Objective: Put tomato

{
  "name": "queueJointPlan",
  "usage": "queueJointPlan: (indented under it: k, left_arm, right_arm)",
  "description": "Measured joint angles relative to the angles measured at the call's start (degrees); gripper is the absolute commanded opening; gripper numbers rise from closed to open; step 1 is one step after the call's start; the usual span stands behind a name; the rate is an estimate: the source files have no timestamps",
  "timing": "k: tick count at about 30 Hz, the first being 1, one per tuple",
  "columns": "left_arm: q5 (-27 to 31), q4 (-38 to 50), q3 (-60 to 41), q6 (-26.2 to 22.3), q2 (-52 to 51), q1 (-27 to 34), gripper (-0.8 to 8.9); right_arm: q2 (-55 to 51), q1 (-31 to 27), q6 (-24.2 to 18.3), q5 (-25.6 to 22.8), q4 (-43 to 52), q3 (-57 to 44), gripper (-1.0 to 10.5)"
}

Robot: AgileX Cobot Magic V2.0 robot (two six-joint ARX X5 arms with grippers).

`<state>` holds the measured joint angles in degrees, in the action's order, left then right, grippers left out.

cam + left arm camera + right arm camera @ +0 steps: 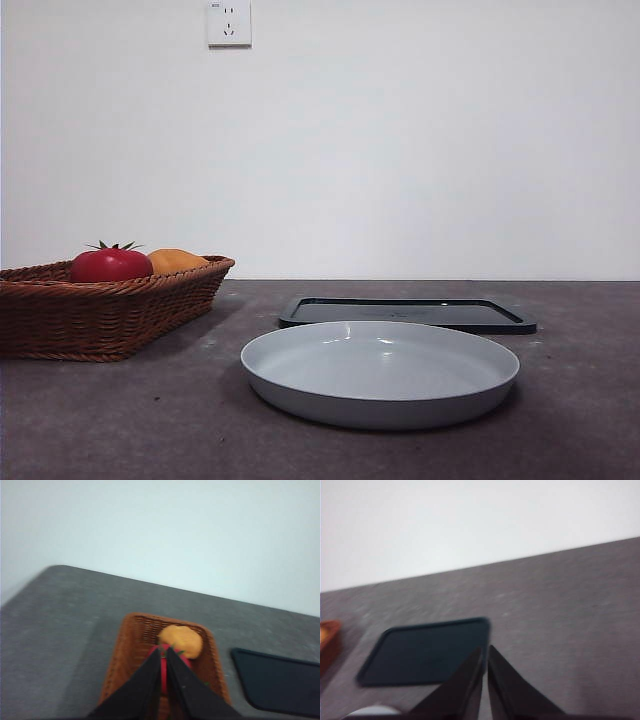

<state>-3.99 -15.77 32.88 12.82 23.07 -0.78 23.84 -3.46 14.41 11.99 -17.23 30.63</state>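
Observation:
The glossy red tomato (110, 264) with its green stem lies in the wicker basket (100, 315) at the left of the table, beside an orange-yellow fruit (175, 261). In the left wrist view my left gripper (164, 650) hangs above the basket (131, 652), its jaws shut and empty; only slivers of the tomato (163, 672) show behind them, with the orange fruit (181, 640) just beyond. My right gripper (485, 650) is shut and empty, high above the table near the black tray (422, 652). Neither arm shows in the front view.
A wide grey plate (380, 375) sits at the table's middle front. A flat black tray (405, 313) lies behind it. A wall socket (229, 22) is on the white wall.

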Motion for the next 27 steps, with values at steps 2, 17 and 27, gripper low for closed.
queueJointPlan:
  k: [2, 17, 27]
  left_arm:
    - [-1.8, -1.5, 3.3, 0.0, 3.8, 0.0, 0.16]
    - [-19.1, -15.6, 22.8, -0.3, 29.6, -3.8, 0.16]
    - [-20.0, -22.3, 25.3, -2.2, 34.3, -8.3, 1.08]
  right_arm:
    - [3.6, 0.2, 0.0, 2.4, -2.2, 3.3, 0.1]
    - [25.7, 8.0, -5.2, 9.0, -21.2, 23.4, 0.1]
    - [28.4, 11.8, -5.7, 9.5, -22.3, 24.3, 0.8]
